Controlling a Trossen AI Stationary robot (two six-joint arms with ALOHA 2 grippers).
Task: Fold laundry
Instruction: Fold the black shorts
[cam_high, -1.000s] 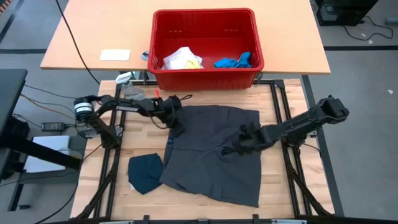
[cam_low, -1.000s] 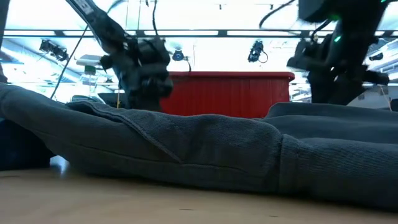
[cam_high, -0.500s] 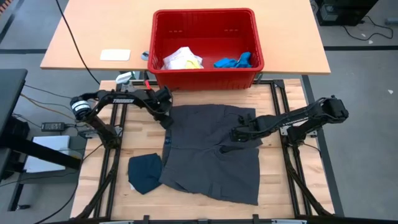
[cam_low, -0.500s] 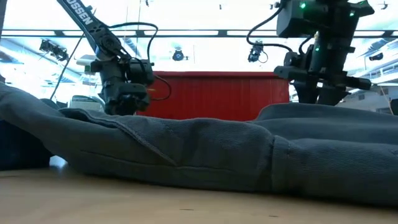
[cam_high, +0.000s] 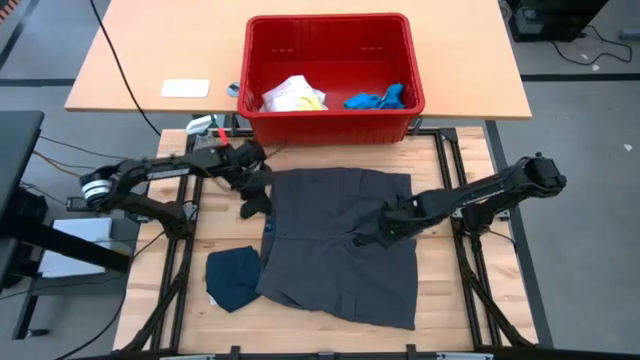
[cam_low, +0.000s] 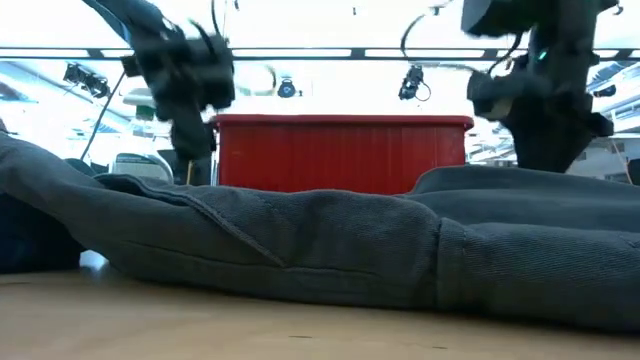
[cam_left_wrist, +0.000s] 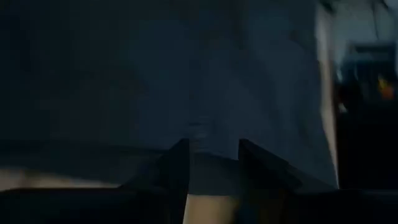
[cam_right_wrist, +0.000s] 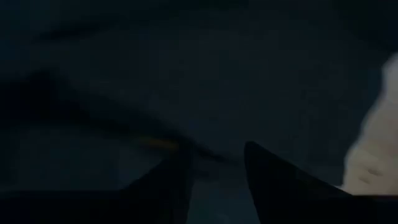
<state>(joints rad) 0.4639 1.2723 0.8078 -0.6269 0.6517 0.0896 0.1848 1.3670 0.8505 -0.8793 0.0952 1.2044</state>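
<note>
Wooden table (cam_high: 440, 300) under both arms, a second tabletop behind it. Grey shorts (cam_high: 345, 245) are spread flat across the middle, probably laid out for folding; no fold is seen yet. A small navy piece (cam_high: 235, 277) is left touching the shorts' lower left edge. A white piece with a bit of yellow and a bright blue piece (cam_high: 378, 98) are kept in the red basket (cam_high: 330, 125), likely waiting their turn. The left gripper (cam_high: 255, 195) is held just off the shorts' upper left corner, fingers (cam_left_wrist: 177, 165) parted with a gap, nothing gripped. The right gripper (cam_high: 378, 232) is held above the shorts' right side; fingers (cam_right_wrist: 180, 174) parted, and whether cloth is pinched cannot be told.
</note>
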